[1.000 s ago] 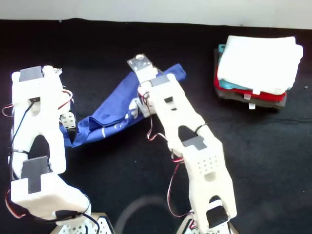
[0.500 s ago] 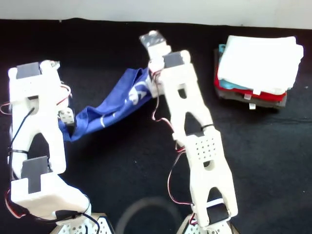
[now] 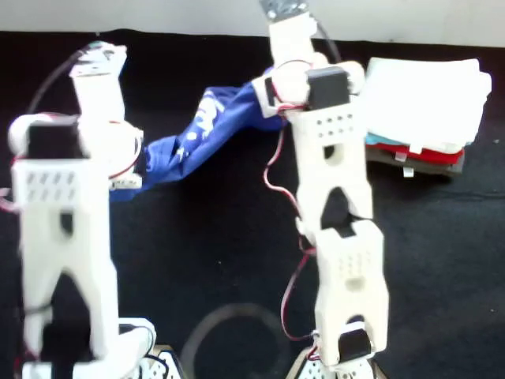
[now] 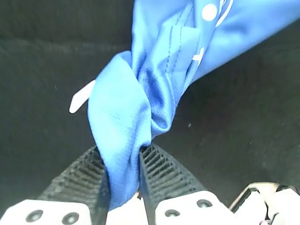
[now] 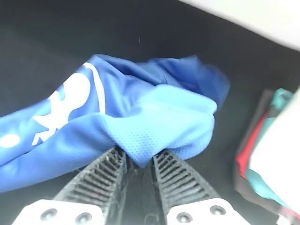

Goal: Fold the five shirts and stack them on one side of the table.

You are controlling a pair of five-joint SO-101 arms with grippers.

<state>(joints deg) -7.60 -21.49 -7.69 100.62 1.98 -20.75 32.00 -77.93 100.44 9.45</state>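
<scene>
A blue shirt with white print hangs stretched between the two arms above the black table. My left gripper is shut on one bunched end of the blue shirt; in the high view it sits at the left. My right gripper is shut on the other end of the shirt, at the upper middle of the high view. A stack of folded shirts, white on top, lies at the table's far right.
The stack lies close beside my right gripper, with teal, red and dark layers under the white one. A pale wall runs along the table's far edge. Cables hang along both arms.
Both arms have risen and moved toward the far edge, lifting the blue shirt off the table and pulling it taut. The right gripper has drawn nearer the stack.
</scene>
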